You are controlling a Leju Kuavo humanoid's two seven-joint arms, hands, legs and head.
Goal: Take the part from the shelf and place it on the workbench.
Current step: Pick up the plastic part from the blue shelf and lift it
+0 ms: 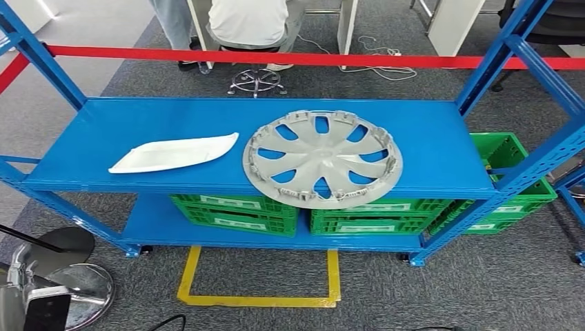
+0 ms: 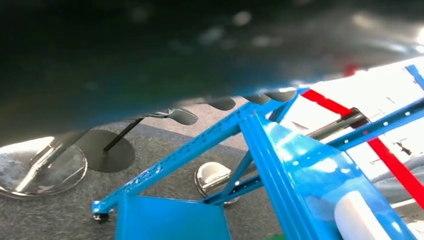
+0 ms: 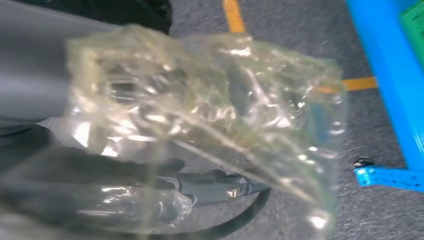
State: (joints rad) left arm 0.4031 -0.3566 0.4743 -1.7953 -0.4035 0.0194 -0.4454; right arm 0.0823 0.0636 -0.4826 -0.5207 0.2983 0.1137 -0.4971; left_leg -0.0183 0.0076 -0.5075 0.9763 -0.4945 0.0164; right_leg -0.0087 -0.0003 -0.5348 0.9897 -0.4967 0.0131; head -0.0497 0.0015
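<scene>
A grey wheel cover (image 1: 323,158) lies flat on the top board of the blue shelf (image 1: 441,131), right of centre and near the front edge. To its left lies a flat white curved part (image 1: 174,153), whose end (image 2: 356,217) also shows in the left wrist view. My left hand (image 2: 150,65) is a dark blur hanging beside the shelf's end frame, its fingertips (image 2: 222,103) apart and holding nothing. My right hand (image 3: 165,150) hangs over the carpet by the shelf's foot, wrapped in crumpled clear plastic, with dark fingers (image 3: 210,181) stretched out and nothing in them.
Green crates (image 1: 234,210) fill the lower shelf, and another green crate (image 1: 510,179) stands at the right end. A red barrier tape (image 1: 276,56) runs behind the shelf, with a seated person (image 1: 248,21) beyond it. Yellow floor lines (image 1: 262,300) lie in front. Round metal bases (image 1: 76,286) stand at lower left.
</scene>
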